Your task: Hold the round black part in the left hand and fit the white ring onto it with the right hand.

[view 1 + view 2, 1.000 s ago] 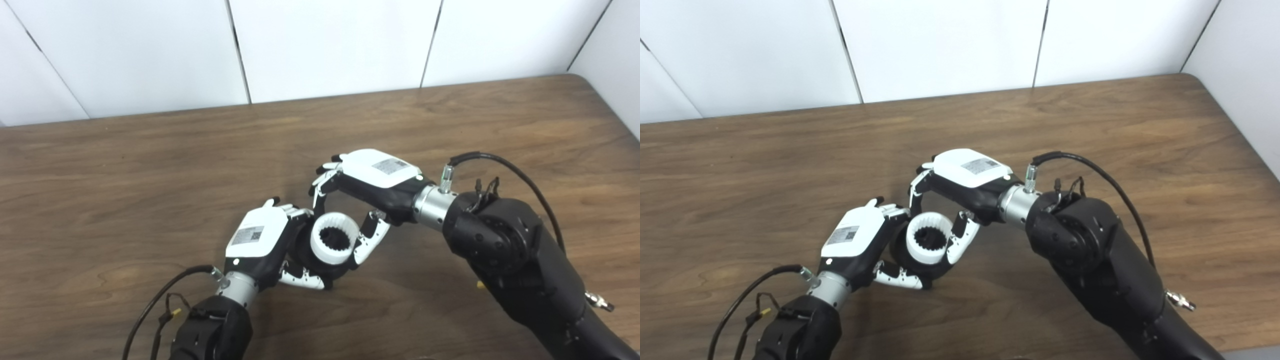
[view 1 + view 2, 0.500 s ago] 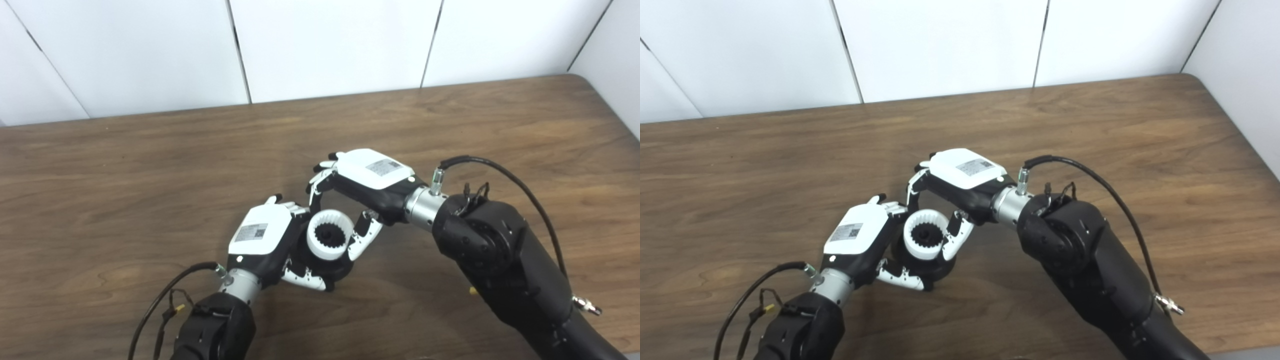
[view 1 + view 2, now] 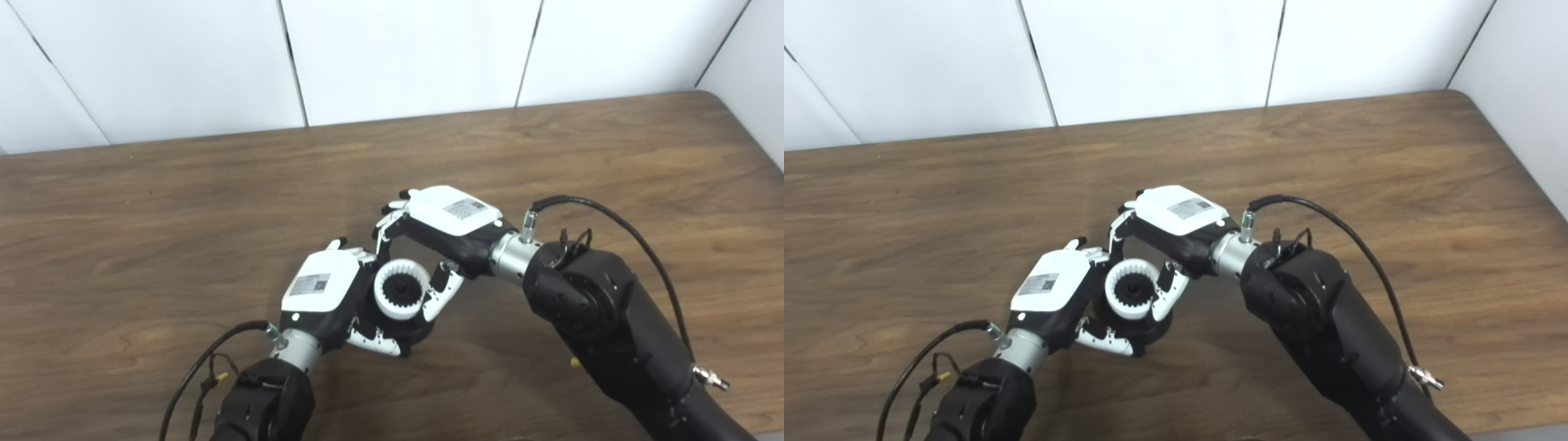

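My left hand (image 3: 323,293) is shut on the round black part (image 3: 411,329), holding it near the table's middle front. The white ring (image 3: 399,297), toothed on its inside, sits on top of the black part, whose dark hub shows through the ring's hole. My right hand (image 3: 446,225) is shut on the white ring, with fingers behind it and the thumb (image 3: 436,295) on its right side. In the right eye view the ring (image 3: 1131,296) shows between both hands. Most of the black part is hidden by the ring and my left hand.
The brown wooden table (image 3: 153,202) spreads around the hands. A white panelled wall (image 3: 404,55) runs along the far edge. The table's right corner (image 3: 1470,101) meets a side wall. Black cables hang from both wrists.
My right hand has moved slightly left and down with the white ring, pressing it closer onto the black part. My left hand has shifted a little up towards it.
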Robot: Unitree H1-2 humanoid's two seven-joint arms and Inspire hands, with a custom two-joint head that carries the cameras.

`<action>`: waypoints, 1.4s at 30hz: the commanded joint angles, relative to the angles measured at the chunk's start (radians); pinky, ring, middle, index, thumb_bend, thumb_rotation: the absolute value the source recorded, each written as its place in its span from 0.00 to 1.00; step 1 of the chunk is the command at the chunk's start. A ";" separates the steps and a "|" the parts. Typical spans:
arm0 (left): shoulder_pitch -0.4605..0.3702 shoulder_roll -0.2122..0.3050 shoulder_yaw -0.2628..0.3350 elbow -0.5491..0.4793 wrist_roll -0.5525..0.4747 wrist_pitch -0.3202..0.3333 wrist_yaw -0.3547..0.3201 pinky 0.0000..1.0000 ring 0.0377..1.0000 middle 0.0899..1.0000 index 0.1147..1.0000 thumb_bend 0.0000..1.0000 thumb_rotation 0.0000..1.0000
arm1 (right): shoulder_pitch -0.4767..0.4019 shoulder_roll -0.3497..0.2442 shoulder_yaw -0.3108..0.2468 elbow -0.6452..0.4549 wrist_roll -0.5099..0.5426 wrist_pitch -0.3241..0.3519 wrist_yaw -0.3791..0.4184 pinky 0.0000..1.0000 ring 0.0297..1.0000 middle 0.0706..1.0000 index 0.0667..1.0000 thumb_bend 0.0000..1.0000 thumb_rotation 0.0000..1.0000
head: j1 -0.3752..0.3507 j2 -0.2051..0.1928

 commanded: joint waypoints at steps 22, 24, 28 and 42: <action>-0.011 -0.002 0.002 -0.029 0.005 0.004 -0.017 1.00 0.87 0.75 0.41 0.53 0.06 | -0.042 0.004 -0.025 0.015 -0.010 -0.018 -0.002 0.99 0.93 0.84 0.70 0.99 0.45 | -0.004 0.010; -0.011 -0.002 0.003 -0.028 0.002 0.005 -0.019 1.00 0.87 0.76 0.41 0.53 0.06 | -0.051 0.008 -0.031 0.005 -0.012 -0.002 0.015 0.99 0.95 0.87 0.74 1.00 0.48 | -0.004 0.010; -0.012 0.000 0.004 -0.020 -0.002 0.003 -0.019 1.00 0.87 0.76 0.41 0.53 0.06 | -0.068 0.025 -0.055 -0.026 -0.005 0.022 0.022 1.00 0.96 0.88 0.80 1.00 0.50 | -0.005 0.008; -0.013 0.008 0.008 -0.012 -0.009 0.001 -0.024 1.00 0.87 0.76 0.42 0.53 0.06 | -0.118 0.045 -0.136 -0.108 0.013 0.066 0.057 0.94 0.94 0.87 0.83 1.00 0.50 | -0.008 0.007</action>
